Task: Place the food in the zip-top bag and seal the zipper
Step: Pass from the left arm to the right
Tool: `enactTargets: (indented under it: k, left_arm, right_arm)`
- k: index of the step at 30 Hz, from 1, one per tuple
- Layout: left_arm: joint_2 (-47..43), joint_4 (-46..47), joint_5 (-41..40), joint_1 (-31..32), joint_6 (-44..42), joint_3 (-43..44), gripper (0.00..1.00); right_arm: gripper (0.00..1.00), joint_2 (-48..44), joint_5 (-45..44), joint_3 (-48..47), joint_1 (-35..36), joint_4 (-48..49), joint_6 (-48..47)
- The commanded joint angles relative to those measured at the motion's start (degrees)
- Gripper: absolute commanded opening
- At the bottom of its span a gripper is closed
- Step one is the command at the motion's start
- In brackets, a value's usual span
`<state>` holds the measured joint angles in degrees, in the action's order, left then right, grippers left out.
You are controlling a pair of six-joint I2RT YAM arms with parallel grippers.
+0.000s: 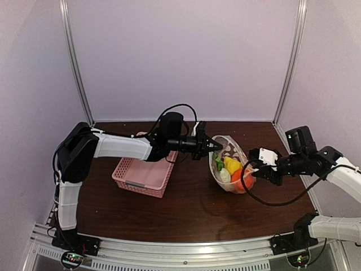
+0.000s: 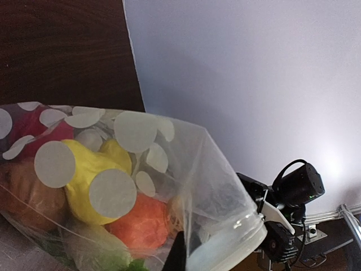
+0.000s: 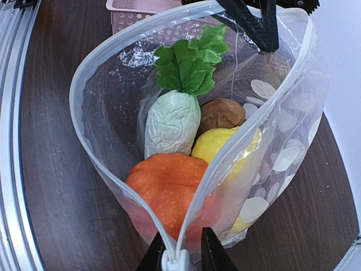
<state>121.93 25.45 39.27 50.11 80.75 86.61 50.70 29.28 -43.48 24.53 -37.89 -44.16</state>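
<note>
Left hand (image 1: 216, 145): shut at the far end of the zip-top bag (image 3: 282, 141), black fingers reaching over the rim into the open mouth.

Right hand (image 3: 179, 257): fingers stand close on either side of the near end of the zipper (image 3: 75, 107), the white end piece between them. Whether they actually clamp it cannot be told.

Bag position: on the tabletop (image 1: 186, 209), right of centre, stretched between the two hands. The mouth is open; the two zipper edges meet at the right hand and spread into a wide loop toward the left hand.

Contents: a white vegetable (image 3: 172, 124) with green leaves (image 3: 189, 62), an orange piece (image 3: 169, 180), a yellow piece (image 3: 217, 144) and a brown piece (image 3: 221, 113), all below the rim. The leaves reach up near the far edge.

Clearances: the pink basket (image 1: 144, 172) sits left of the bag, apart from it, beneath the left arm. Bare tabletop lies between the bag and the near rail. The back wall stands close behind the bag.
</note>
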Motion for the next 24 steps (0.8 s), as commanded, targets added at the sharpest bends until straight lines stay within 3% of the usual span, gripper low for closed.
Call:
enactTargets:
  k: [1,4,6,10,14,20,24]
  left_arm:
    - [-0.9,1.6,-0.2,-0.9,-1.5,-0.6,0.0]
    - [-1.5,-3.6,-0.6,-0.9,-6.3,-0.2,0.0]
    - [-2.2,-11.9,-0.9,-1.0,-13.0,1.4,0.04]
    - [-6.3,-31.2,-5.5,-1.0,-32.9,3.4,0.12]
    - [-12.1,-41.9,-9.4,-1.1,-50.4,1.7,0.23]
    - [-21.2,-42.2,-14.6,0.0,-74.1,-7.5,0.43]
    - [-28.2,-30.6,-17.9,1.8,-85.1,-16.9,0.59]
  right_arm:
    - [0.12,-1.5,-4.3,-0.4,0.4,0.7,2.4]
    - [0.01,-1.4,-5.1,-2.8,0.4,-0.2,3.3]
    - [0.0,-0.8,-5.0,-4.8,0.4,-0.7,4.0]
    - [0.0,0.8,-5.5,-9.2,0.4,-2.7,4.7]
    - [0.0,2.6,-5.2,-13.2,0.4,-5.8,3.9]
    - [0.0,5.8,-0.9,-18.2,0.4,-12.6,1.1]
    - [0.0,8.1,2.4,-20.5,0.5,-17.4,0.0]
